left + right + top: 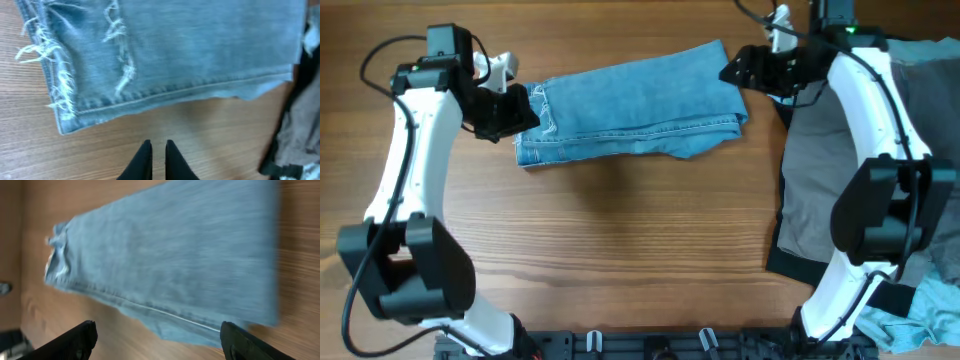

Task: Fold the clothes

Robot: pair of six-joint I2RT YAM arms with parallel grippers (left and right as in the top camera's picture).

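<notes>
The light-blue denim jeans (pixel 635 105) lie folded in a long strip across the far middle of the wooden table. Their frayed hems show in the left wrist view (pixel 165 55), and the strip fills the right wrist view (pixel 170 260). My left gripper (pixel 520 112) is at the jeans' left end, just off the fabric; its fingers (pixel 158 146) are nearly together with nothing between them. My right gripper (pixel 738 72) is at the jeans' right end, above the cloth; its fingers (pixel 157 332) are wide apart and empty.
Grey shorts (pixel 825 160) lie over a black garment (pixel 795 265) at the right side of the table. A pale-blue garment (pixel 920 315) is bunched at the near right corner. Bare wood (pixel 620 240) runs along the near side of the jeans.
</notes>
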